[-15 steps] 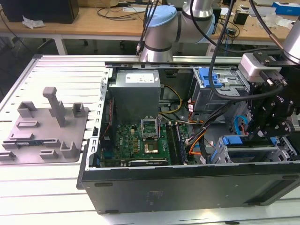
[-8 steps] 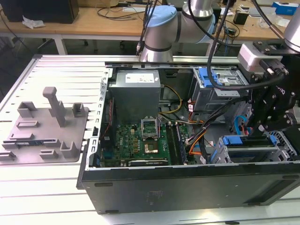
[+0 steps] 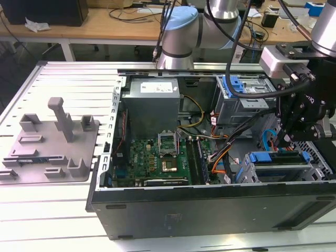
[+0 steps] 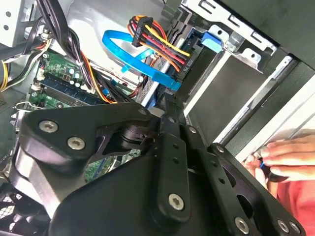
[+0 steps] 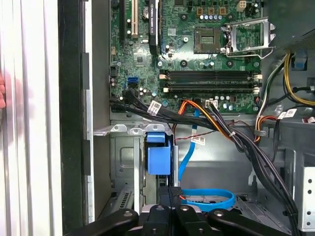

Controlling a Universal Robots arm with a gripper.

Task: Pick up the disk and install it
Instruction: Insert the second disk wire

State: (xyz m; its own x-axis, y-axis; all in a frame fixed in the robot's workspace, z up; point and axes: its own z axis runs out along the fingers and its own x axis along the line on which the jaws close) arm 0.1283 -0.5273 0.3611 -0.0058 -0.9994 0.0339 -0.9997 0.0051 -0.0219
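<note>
The open computer case (image 3: 210, 205) lies on its side on the slatted metal tabletop (image 3: 63, 215), near the tabletop's front edge and toward its corner on the exterior view's right. The tool (image 3: 286, 137) hangs over the end of the case on the exterior view's right, just above the drive cage (image 3: 278, 168); its fingers are closed, and nothing can be seen held in it. The disk (image 3: 278, 157) sits in that cage, its blue bracket showing along the top edge, directly below the tool. In the first wrist view the blue bracket (image 5: 159, 156) stands in the metal bay, beside a blue flat cable (image 5: 206, 196) and a bundle of black and orange wires (image 5: 206, 118) that run across from the green motherboard (image 5: 197, 59). In the second wrist view a person's hand (image 4: 290, 152) is clear of the outer rim of the case. A grey fixture plate (image 3: 50, 149) lies on the tabletop close beside the case, toward the edge on the exterior view's left.
</note>
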